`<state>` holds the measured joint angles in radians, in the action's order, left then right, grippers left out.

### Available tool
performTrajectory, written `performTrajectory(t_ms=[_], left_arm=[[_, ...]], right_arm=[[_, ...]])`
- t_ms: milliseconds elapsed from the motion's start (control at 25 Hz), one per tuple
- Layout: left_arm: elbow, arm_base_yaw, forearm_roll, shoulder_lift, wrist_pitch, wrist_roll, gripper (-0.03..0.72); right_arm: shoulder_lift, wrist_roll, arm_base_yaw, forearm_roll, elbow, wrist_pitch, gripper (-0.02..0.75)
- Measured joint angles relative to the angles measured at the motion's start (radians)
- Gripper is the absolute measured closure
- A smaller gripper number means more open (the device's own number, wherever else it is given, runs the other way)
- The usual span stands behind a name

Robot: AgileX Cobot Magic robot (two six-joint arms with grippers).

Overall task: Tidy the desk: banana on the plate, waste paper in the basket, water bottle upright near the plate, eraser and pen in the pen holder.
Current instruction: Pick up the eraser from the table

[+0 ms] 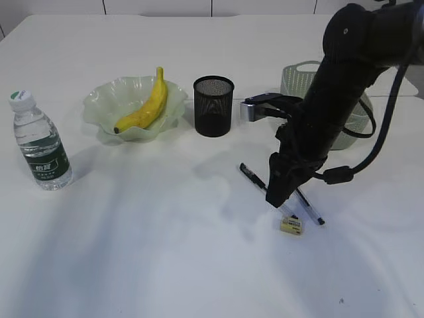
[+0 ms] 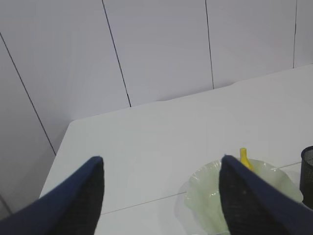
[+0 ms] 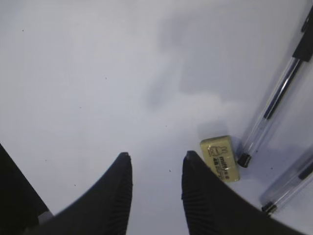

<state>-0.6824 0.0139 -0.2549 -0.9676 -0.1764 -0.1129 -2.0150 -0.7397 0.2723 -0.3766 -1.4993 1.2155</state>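
- Right pincer [image 3: 155, 188] low over the table [image 1: 132, 252], jaws parted with nothing between them, eraser [image 3: 220, 158] just beside its right finger, not touching.
- Left pincer [image 2: 161, 196] wide open, empty, raised, plate [image 2: 210, 196] below it.
- Landmark: pen holder [image 1: 213, 106], black mesh, upright, mid-table.
- Banana [image 1: 146, 106] already in the plate [image 1: 99, 112], just left of the pen holder.
- Water bottle [image 1: 41, 142] upright, well left of the pen holder, beyond the plate.
- Basket [image 1: 298, 76] right of the pen holder, partly hidden by the right arm.
- Two pens [image 1: 252, 177] lie side by side on the table, front-right of the pen holder; eraser [image 1: 291, 225] near their front ends.
- Waste paper: cannot tell.
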Motion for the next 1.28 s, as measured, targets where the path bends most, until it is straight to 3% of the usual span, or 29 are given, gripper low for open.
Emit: performTrajectory(t_ms=[640, 920, 1280], left_arm=[[0.0, 0.0, -0.072, 0.0, 0.0, 0.0, 0.168], [0.0, 0.0, -0.074, 0.0, 0.0, 0.0, 0.168], [0.0, 0.0, -0.076, 0.0, -0.021, 0.0, 0.168]], right_arm=[[-0.006, -0.045, 0.0, 0.101, 0.0, -0.023, 0.468], [-0.072, -0.059, 0.0, 0.103, 0.0, -0.036, 0.403], [-0.106, -0.113, 0.058, 0.123, 0.0, -0.1, 0.393]])
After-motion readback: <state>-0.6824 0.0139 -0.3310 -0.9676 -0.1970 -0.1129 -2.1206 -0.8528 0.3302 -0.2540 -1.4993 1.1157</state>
